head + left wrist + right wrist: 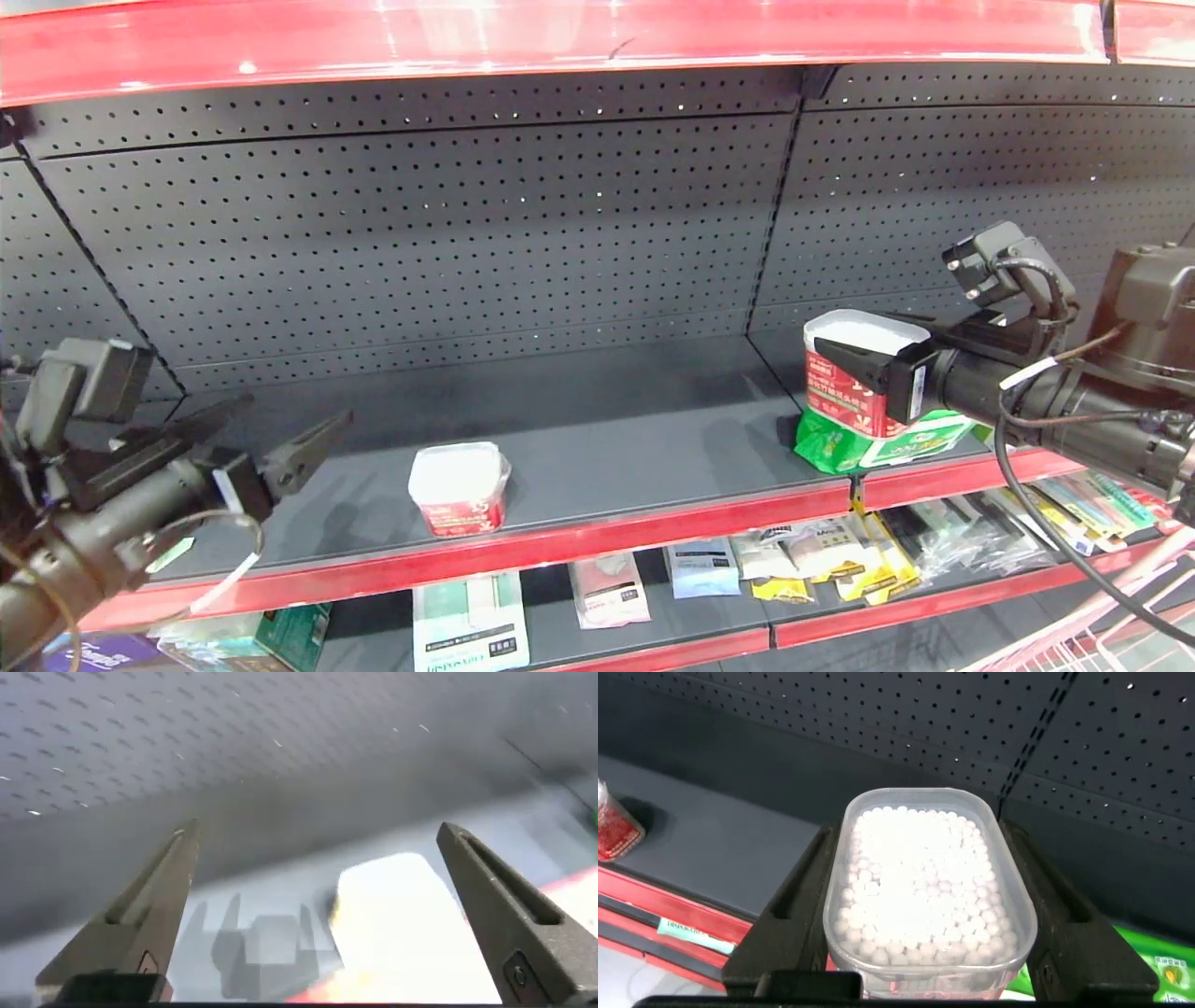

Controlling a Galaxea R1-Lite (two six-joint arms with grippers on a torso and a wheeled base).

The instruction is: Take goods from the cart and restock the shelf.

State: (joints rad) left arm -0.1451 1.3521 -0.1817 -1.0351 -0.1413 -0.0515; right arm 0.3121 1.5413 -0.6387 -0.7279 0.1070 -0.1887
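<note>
A clear tub of white beads with a red label (854, 373) (924, 887) is in my right gripper (845, 369) (920, 833), which is shut on its two sides. The tub is at the right end of the dark shelf (607, 439), directly over a green packet (878, 448) (1158, 961); whether they touch is unclear. A second tub of the same kind (457, 490) (402, 929) (612, 826) stands near the shelf's red front edge. My left gripper (289, 415) (318, 854) is open to the left of that tub, holding nothing.
A perforated back panel (420, 215) closes the shelf behind, with an upright divider (775, 205) near the right. The shelf below holds several flat packets (812, 555) and boxes (467, 625). A pink cart rim (1102, 644) shows at the lower right.
</note>
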